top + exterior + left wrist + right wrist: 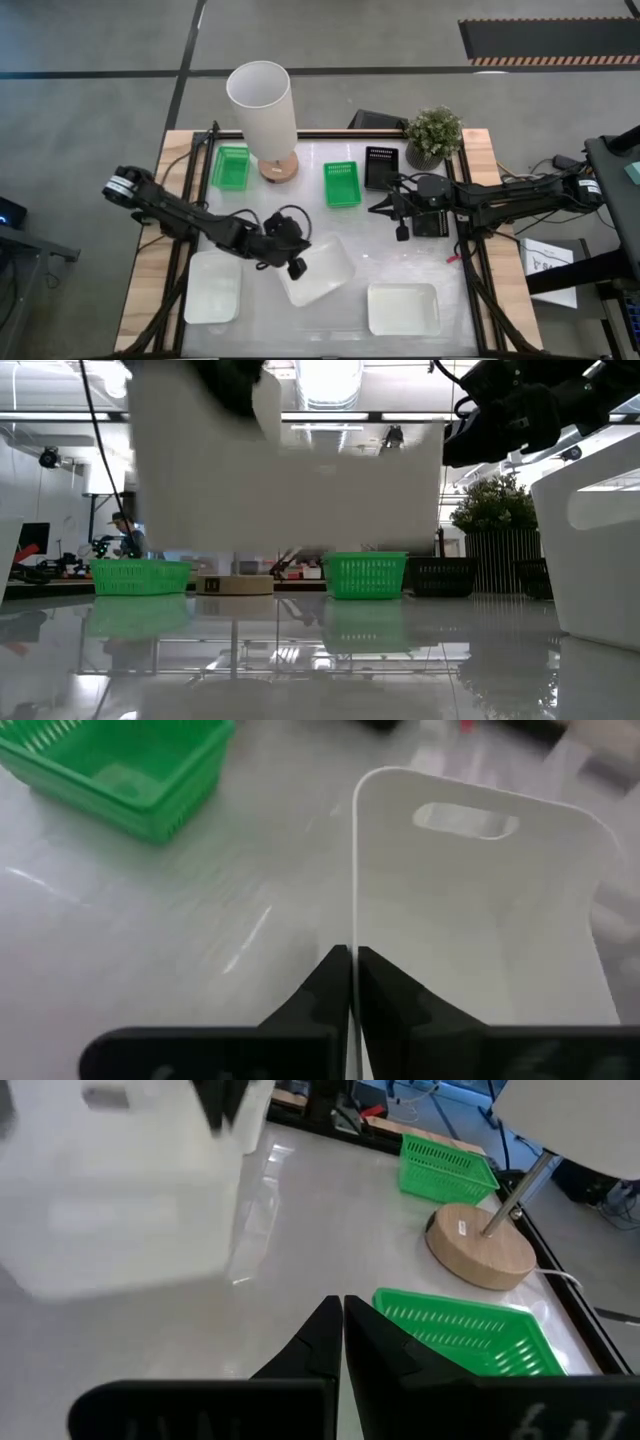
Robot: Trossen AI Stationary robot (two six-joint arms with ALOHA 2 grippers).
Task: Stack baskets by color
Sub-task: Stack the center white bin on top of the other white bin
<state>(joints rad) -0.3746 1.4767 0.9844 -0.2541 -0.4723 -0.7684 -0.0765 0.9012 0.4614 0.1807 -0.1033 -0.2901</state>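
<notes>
My left gripper (352,960) is shut on a large translucent white basket (320,270) at the table's middle front; the low view shows this basket (290,470) up off the table. Two more white baskets lie flat, one at the front left (213,288) and one at the front right (403,308). Two green baskets (232,167) (342,184) and a black basket (381,167) stand on their bottoms farther back. My right gripper (342,1308) hangs shut above the table right of centre (400,230), touching nothing. My left gripper pinches the rim of one side wall (353,935) of the white basket, one finger inside (385,982) and one outside. It holds the wall that meets the end wall with the handle slot (465,820). The fingers slant down from the table's left. The basket is lifted clear and tilted.
A tall white lamp (262,110) on a round wooden base stands at the back between the green baskets. A potted plant (433,135) is at the back right. Bare tabletop lies between the held basket and the green basket (342,184).
</notes>
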